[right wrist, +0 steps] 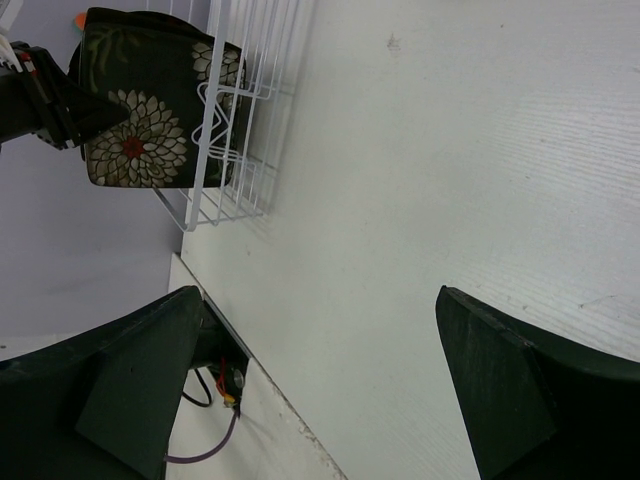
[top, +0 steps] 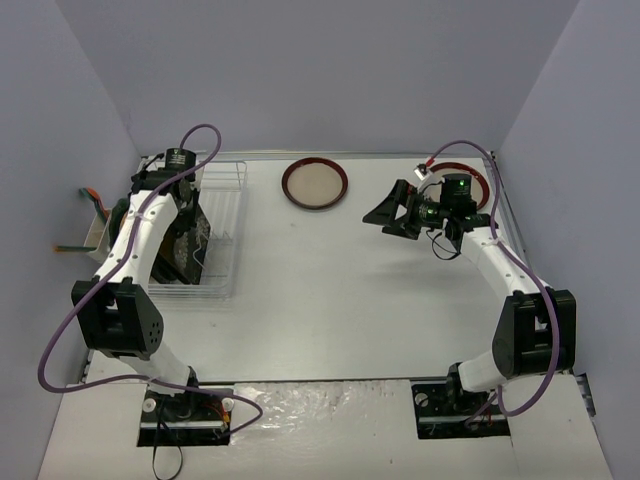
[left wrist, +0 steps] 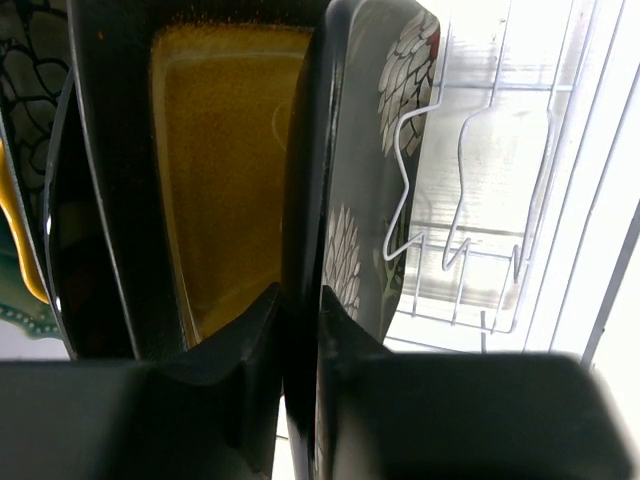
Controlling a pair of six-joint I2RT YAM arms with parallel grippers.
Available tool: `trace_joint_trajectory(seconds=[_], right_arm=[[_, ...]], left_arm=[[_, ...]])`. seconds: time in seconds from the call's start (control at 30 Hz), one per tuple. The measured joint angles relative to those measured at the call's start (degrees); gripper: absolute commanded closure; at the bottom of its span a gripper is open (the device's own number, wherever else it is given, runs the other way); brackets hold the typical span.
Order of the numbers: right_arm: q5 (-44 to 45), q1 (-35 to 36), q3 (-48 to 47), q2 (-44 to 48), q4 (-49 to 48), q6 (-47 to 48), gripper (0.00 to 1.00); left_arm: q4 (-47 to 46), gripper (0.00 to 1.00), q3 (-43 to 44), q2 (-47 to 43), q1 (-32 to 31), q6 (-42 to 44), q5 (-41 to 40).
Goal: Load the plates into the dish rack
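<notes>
The dish rack [top: 225,215] stands at the table's far left with several plates upright in it. My left gripper [left wrist: 300,300] reaches down into the rack, shut on the top rim of the square black floral plate [left wrist: 365,180]. That plate stands upright beside the black-amber plate [left wrist: 220,170]. A yellow plate [left wrist: 14,225] and a teal one [left wrist: 22,312] show at the left edge. A round cream plate with a dark red rim [top: 315,184] lies flat at the back centre. Another red-rimmed plate [top: 478,178] lies partly hidden behind my right arm. My right gripper [top: 390,216] hangs open over bare table, holding nothing.
The rack's white wire dividers [left wrist: 470,200] stand right of the floral plate. A small caddy with an orange item [top: 95,215] hangs at the rack's left side. Purple walls close in on both sides. In the right wrist view the rack [right wrist: 240,120] and the floral plate [right wrist: 140,130] lie far off.
</notes>
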State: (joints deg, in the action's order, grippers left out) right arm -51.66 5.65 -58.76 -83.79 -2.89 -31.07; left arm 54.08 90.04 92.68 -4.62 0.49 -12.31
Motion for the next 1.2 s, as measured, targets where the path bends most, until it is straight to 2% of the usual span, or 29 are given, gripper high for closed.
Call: trace_joint_trajectory(seconds=[0.17, 0.43, 0.7, 0.87, 1.03, 1.2], right_arm=[[1.59, 0.0, 0.0, 0.0, 0.38, 0.16, 0.0], [6.52, 0.3, -0.01, 0.0, 0.85, 0.54, 0.0], [15.0, 2.87, -4.36, -2.41, 1.53, 0.2, 0.01], [22.82, 5.3, -10.69, -8.65, 1.59, -1.28, 0.08], [30.85, 8.48, -20.4, -19.64, 0.84, -2.61, 0.19], [36.57, 10.66, -30.05, -30.59, 0.57, -3.7, 0.27]], left_arm=[[-1.37, 0.59, 0.0, -0.29, 0.44, 0.09, -0.85], [-1.51, 0.38, 0.15, -3.89, 0.63, -1.27, -0.19], [0.13, 0.05, 4.09, -10.62, 0.63, -3.75, 4.1], [-0.85, 0.03, 2.68, -18.42, 0.63, -6.98, 8.36], [-1.99, 0.03, -4.89, -28.04, 0.63, -10.52, 13.73], [-3.6, 0.03, -13.33, -32.74, 0.63, -13.51, 18.07]])
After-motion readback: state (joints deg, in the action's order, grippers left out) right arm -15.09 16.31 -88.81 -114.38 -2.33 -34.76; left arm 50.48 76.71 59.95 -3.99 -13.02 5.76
